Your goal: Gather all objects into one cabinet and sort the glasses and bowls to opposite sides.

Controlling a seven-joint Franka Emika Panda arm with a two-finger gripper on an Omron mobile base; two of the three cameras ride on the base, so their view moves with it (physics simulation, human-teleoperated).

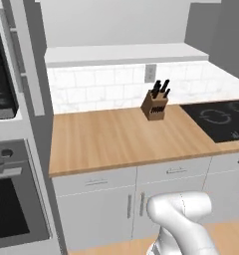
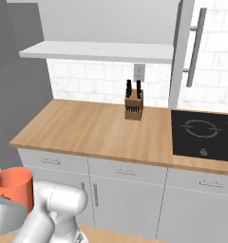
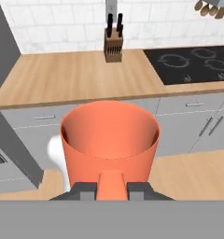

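Observation:
An orange-red glass (image 3: 109,137) stands upright and close in the hand view, held low in front of the base cabinets. My gripper (image 3: 112,189) is shut on its handle, with one dark finger on each side of the handle. The same glass (image 2: 14,186) appears at the lower left of the right base view, beside the arm's white elbow. The cabinet's white shelf board (image 2: 101,50) runs above the counter, and its tall grey door (image 2: 181,52) with a long bar handle (image 2: 195,47) stands swung open at the right. The bowls are out of view.
A wooden counter (image 1: 106,137) carries a knife block (image 1: 155,103) near the tiled wall. A black cooktop (image 2: 204,133) lies to the right, and an oven column (image 1: 12,199) stands at the left. Grey drawers and doors (image 2: 125,190) run below the counter.

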